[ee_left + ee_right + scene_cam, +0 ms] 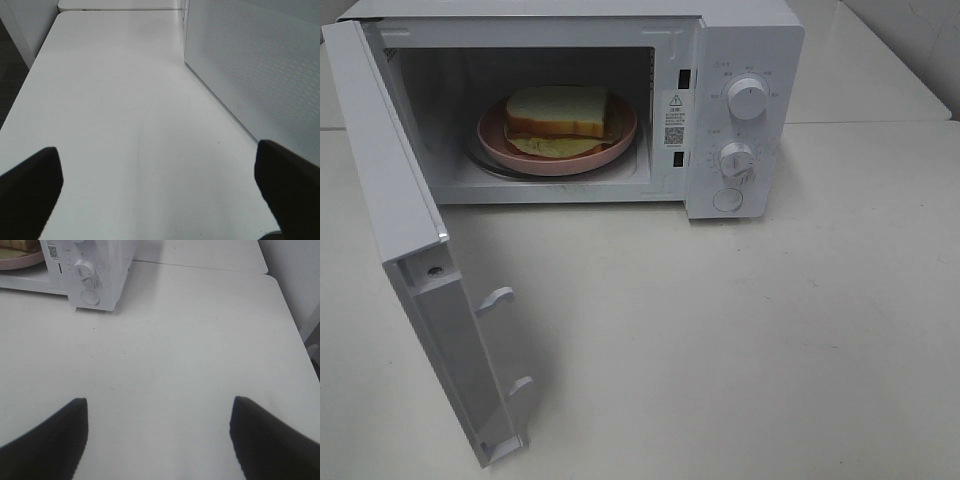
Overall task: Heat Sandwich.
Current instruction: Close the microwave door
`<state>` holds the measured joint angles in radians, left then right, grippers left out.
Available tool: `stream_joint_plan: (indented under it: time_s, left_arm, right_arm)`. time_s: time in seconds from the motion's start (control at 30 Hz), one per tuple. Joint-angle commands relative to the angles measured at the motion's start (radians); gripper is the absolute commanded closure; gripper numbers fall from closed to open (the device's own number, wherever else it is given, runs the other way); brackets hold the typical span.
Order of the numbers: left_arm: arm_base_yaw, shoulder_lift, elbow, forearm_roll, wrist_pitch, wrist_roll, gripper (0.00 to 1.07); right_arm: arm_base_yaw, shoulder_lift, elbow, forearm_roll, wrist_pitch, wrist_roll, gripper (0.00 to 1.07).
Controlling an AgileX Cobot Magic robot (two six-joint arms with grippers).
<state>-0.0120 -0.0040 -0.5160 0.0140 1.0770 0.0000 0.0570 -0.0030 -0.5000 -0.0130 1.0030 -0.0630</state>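
Jaws left and right wide apart, empty, seemingly clear of table (pixel 125 100)

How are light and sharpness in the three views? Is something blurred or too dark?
Exterior high view: soft, even light; the microwave cavity is dimmer, but the sandwich is readable. Left wrist view: the table is bright, the left gripper black and soft-edged. Right wrist view: the right gripper likewise; the knob is fairly sharp.
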Motion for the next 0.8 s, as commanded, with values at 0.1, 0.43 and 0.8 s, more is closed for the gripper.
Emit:
stream_joint_plan:
  time_s: [0.1, 0.43, 0.8]
  left_arm:
    - [0.002, -0.009, 0.000, 0.002, -0.011, 0.000, 0.07]
    - [0.002, -0.009, 0.000, 0.002, -0.011, 0.000, 0.07]
    - [0.002, -0.009, 0.000, 0.002, -0.011, 0.000, 0.07]
  right_arm:
    - [-0.006, -0.027, 0.002, -0.003, -0.007, 0.010, 0.32]
    - [-0.006, -0.027, 0.002, -0.003, -0.007, 0.010, 0.32]
    - [-0.006, -0.027, 0.002, -0.003, -0.007, 0.010, 0.32]
